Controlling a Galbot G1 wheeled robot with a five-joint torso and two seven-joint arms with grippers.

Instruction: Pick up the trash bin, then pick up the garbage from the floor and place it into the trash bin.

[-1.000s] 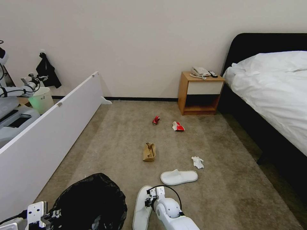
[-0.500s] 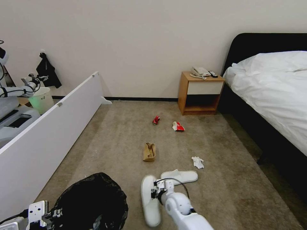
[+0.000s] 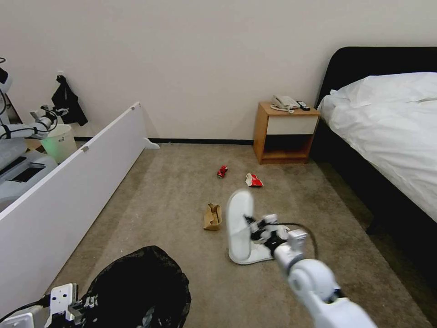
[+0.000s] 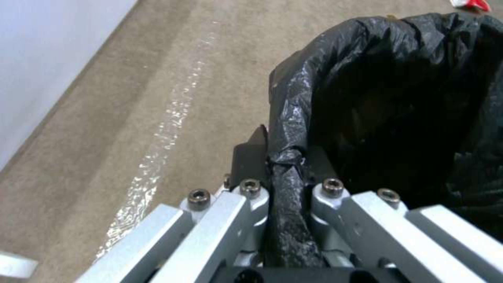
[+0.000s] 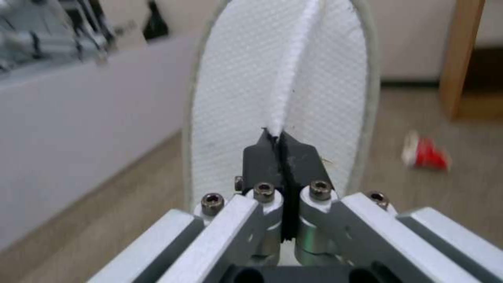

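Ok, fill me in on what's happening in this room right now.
A two-armed robot is clearing litter off the carpet. Its right claw is shut on a white slipper, held up off the floor. Its left claw grips the bag-lined rim of the trash bin. A paper bag, a red can and a wrapper lie on the carpet.

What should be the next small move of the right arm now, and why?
Probably swing the right gripper further up and forward, away from the trash bin. It is shut on a white slipper lifted off the floor, and the left gripper holds the bin's rim, mouth open.
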